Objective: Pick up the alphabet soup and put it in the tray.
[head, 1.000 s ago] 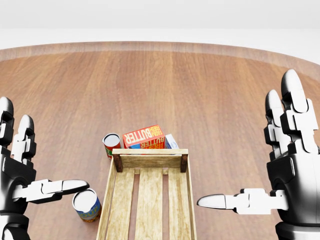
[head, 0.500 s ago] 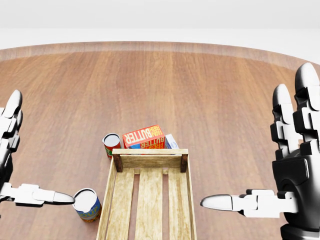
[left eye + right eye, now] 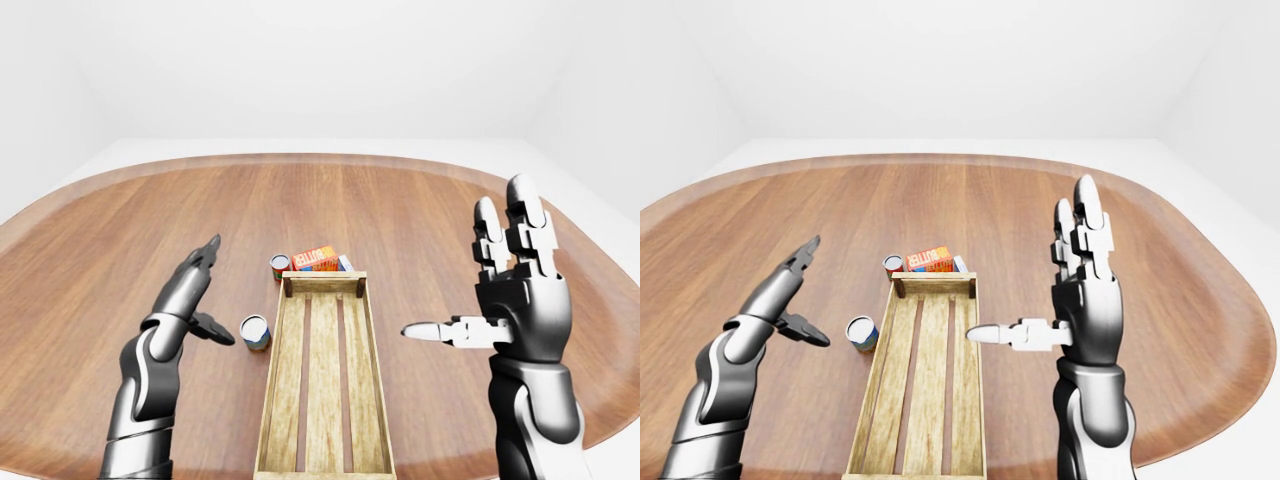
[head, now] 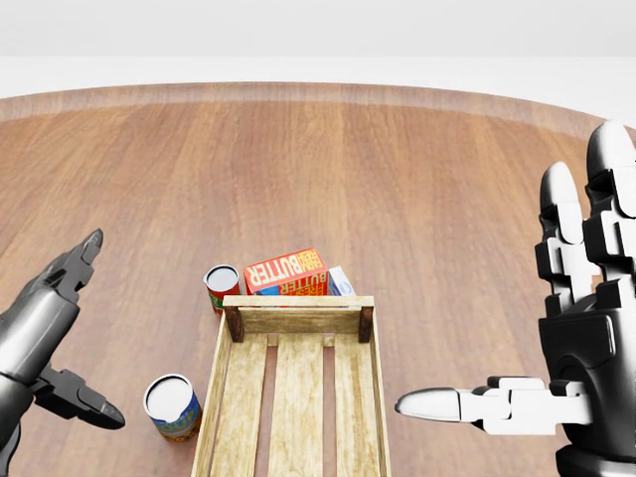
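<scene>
A wooden tray [image 4: 295, 407] sits empty at the near edge of the round counter [image 4: 328, 169]. The left hand [image 4: 45, 328], fingers spread and holding nothing, hovers just left of a can [image 4: 172, 405] standing beside the tray's left wall; the right hand [image 4: 556, 338] waits open and empty to the right. Farther off, a red-labelled can [image 4: 221, 286] stands by a butter box [image 4: 286, 271]. A good grasp likely means closing on the near can, probably the alphabet soup.

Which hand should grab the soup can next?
Left, probably. The open left hand sits just left of the alphabet soup, outside the tray. The right hand is open across the tray, farther away.
</scene>
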